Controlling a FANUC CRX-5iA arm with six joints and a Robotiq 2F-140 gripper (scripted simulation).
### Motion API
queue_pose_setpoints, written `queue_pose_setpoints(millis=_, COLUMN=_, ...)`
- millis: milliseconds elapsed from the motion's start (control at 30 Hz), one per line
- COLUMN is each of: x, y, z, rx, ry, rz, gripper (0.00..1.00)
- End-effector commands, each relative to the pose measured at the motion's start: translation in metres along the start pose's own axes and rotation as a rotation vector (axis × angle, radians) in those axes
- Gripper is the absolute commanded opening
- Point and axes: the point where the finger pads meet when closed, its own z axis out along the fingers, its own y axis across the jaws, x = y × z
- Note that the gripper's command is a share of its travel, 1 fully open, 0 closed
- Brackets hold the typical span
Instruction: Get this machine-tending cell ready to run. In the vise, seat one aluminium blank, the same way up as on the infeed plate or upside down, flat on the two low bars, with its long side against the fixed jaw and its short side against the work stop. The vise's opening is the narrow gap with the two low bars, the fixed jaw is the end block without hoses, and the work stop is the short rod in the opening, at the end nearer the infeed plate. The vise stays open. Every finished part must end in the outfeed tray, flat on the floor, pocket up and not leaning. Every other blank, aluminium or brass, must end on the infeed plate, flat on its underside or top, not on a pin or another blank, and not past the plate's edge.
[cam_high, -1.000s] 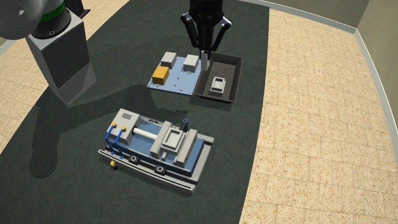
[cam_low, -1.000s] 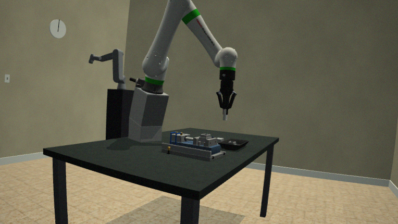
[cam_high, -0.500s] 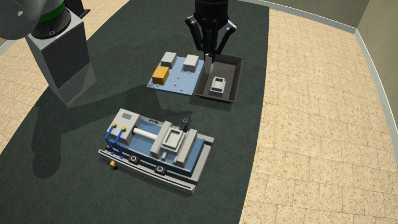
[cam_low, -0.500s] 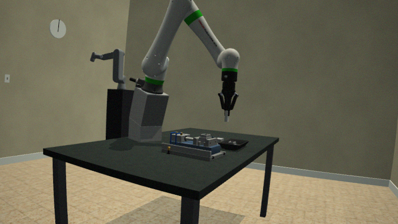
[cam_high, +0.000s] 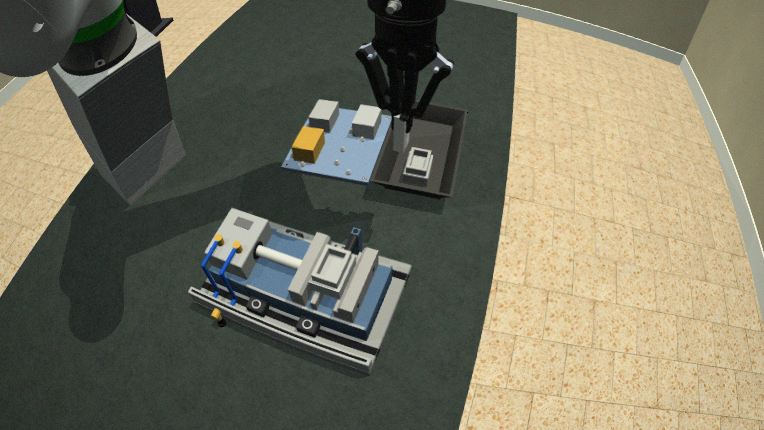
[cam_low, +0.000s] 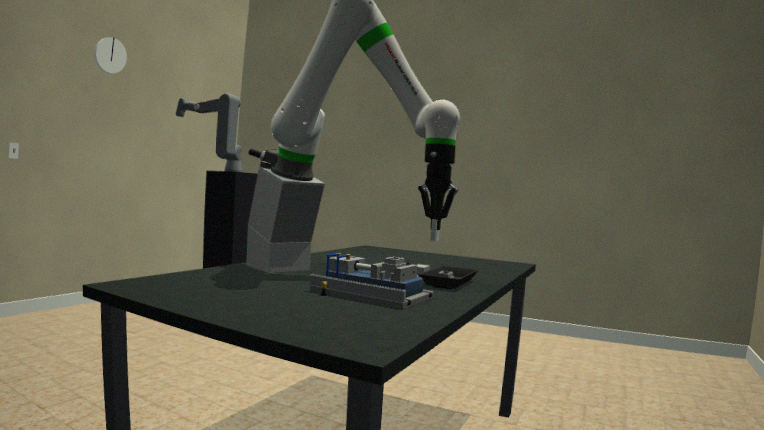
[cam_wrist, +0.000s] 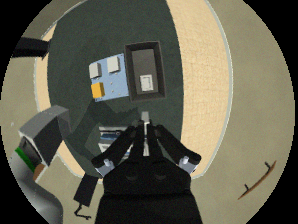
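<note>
The desk has a dark green, matt top, seemingly felt-like. The vise looks like matt grey metal over a blue painted bed. Two blanks read as pale brushed aluminium, the third as dull yellow brass. The outfeed tray appears dark matt plastic, the hand glossy black. The floor is speckled stone-like tile.
</note>
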Motion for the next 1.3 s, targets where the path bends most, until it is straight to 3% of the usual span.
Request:
queue_pose_setpoints(millis=0, x=0.0, y=0.0, z=0.003, rx=0.0, ry=0.0, rz=0.0, gripper=0.0)
queue_pose_setpoints(millis=467, x=0.0, y=0.001, z=0.028, rx=0.0, ry=0.0, rz=0.0, gripper=0.0)
queue_pose_setpoints(millis=1267, x=0.0, y=0.001, z=0.038, rx=0.0, ry=0.0, rz=0.0, gripper=0.0)
